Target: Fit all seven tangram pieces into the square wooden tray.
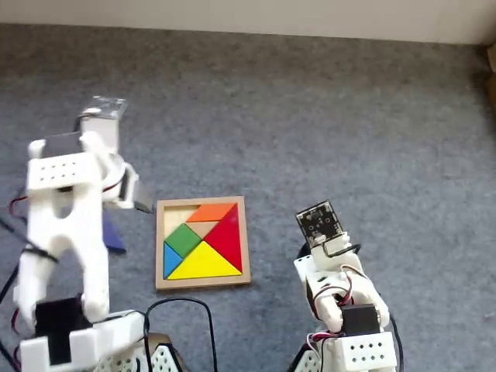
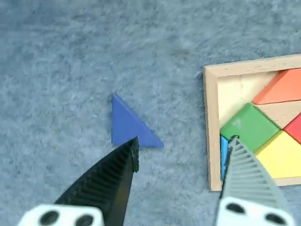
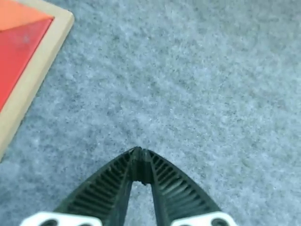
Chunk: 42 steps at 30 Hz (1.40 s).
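Sitting closest to the near edge of the grey fabric-covered tabletop (image 1: 325, 116), the right arm's tool (image 3: 139, 153) is narrow, its two black ribbed fingers pressed together at the tips over bare grey surface, toward the near right corner. Just to its left, about midway along the tabletop's width and near the front edge, lies the square wooden tray (image 1: 160, 256). Inside it are a yellow triangle piece (image 1: 203, 263) along the near side, a light blue triangle piece (image 1: 170, 260) at the near left, a green square piece (image 1: 183, 239), a red triangle piece (image 1: 226, 236) along the right side and an orange piece (image 1: 211, 211) at the far side; the far left corner of the tray shows pale wood. Left of the tray, apart from its rim, a dark blue triangle piece (image 2: 128, 126) lies flat on the tabletop. The left arm's tool (image 2: 184, 141) hangs spread wide above this spot, its black finger (image 2: 117, 174) tipped at the dark blue triangle's near edge and its pale finger (image 2: 244, 174) over the tray's left rim; whether either touches, I cannot tell.
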Each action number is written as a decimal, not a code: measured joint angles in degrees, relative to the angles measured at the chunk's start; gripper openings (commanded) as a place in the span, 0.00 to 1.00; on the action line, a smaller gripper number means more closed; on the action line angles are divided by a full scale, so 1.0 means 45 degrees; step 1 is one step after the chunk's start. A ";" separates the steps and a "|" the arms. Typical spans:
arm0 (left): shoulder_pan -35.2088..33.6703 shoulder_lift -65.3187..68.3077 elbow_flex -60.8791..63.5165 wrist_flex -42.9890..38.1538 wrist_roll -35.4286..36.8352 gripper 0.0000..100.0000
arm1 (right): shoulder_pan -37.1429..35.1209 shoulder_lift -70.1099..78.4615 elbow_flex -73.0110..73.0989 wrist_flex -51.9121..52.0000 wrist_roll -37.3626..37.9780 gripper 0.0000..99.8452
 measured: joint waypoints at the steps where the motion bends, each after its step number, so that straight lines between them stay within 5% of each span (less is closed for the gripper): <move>1: -0.0293 -0.0234 0.0000 0.0274 0.0078 0.31 | 0.0000 0.0000 0.0000 0.0000 0.0000 0.01; 7: -0.1778 -0.1074 0.1270 0.0821 0.0176 0.31 | 0.0000 0.0000 0.0000 0.0000 0.0000 0.01; 17: -0.3438 -0.1328 0.5411 -0.3419 0.0293 0.31 | 0.0000 0.0000 0.0000 0.0000 0.0000 0.01; 27: -0.3321 -0.1094 0.6838 -0.6154 0.1016 0.30 | 0.0000 0.0000 0.0000 0.0000 0.0000 0.01; 42: -0.3087 0.2657 0.4005 -0.4650 0.1114 0.25 | 0.0000 0.0000 0.0000 0.0000 0.0000 0.01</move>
